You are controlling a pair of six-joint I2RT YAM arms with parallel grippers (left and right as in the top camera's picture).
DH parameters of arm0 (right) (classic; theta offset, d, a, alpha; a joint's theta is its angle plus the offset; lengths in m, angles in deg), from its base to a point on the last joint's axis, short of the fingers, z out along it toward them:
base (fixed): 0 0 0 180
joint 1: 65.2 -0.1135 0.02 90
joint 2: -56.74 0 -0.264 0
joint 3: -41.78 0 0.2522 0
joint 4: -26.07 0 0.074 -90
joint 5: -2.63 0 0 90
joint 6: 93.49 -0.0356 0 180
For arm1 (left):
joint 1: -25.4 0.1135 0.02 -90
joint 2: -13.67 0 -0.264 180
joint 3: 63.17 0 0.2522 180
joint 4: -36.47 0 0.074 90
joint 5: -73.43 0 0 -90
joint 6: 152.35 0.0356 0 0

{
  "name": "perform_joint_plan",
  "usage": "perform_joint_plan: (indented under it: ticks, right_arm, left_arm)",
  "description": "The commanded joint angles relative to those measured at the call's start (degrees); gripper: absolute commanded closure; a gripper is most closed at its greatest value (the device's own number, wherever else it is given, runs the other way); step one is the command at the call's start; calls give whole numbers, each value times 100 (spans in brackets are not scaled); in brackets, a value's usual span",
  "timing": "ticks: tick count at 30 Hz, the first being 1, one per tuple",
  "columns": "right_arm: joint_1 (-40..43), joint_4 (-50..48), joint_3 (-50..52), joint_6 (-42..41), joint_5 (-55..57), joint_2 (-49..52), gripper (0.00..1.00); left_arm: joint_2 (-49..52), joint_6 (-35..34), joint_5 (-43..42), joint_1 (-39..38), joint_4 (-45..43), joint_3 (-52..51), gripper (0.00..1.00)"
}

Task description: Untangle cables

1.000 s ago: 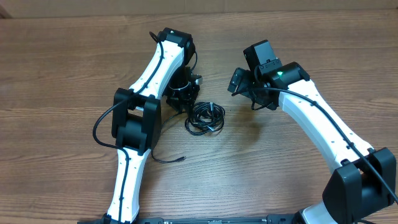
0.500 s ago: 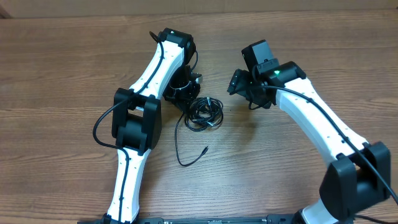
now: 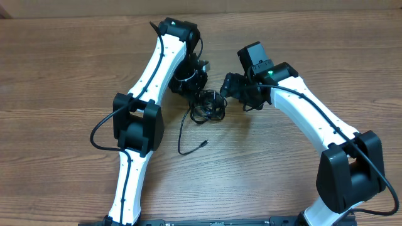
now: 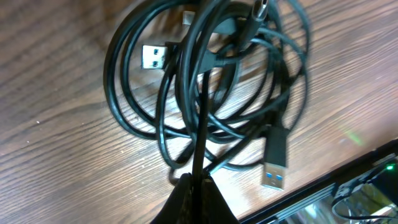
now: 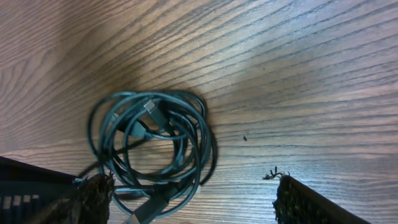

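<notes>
Near edge: L arm [image 3: 129, 182] runs up the left side, R arm [image 3: 308, 116] up the right. Both white w/ black joints. Brown woodgrain table [image 3: 56, 81].

Mid-table: loose strand [image 3: 181, 133] curves down from the bundle, bends, and ends in an end plug [image 3: 205, 143] lying free on the wood.

Further up, ctr: cables [image 3: 208, 105], black, wound in one small tangled bundle, held up off the table between the two grippers.

L gripper [image 4: 194, 185]: closed tight, pinching one strand of the cables. L wrist view shows two USB-A ends in the coil: silver plug [image 4: 152, 57] upper left, blue-tongued plug [image 4: 275, 165] lower right. Marks on them too blurred to read.

R gripper [image 5: 191, 190]: spread wide, holding nothing. Bundle lies under it, nearer one finger [image 5: 93, 196]; can't tell if they touch.

Green light [image 3: 270, 73] lit on R wrist.
</notes>
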Motion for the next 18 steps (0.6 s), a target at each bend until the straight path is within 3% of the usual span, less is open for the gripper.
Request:
perform_joint_plan:
  ticks: [1,18]
  right_arm:
    - [-42,-125,205,81,-94,-22,16]
    - [-107,-605,446,79,114,341,18]
  left_arm:
    - [-452,-212,-308,-42,17,369,96]
    - [-590,-212,-1342,-42,17,1163,96]
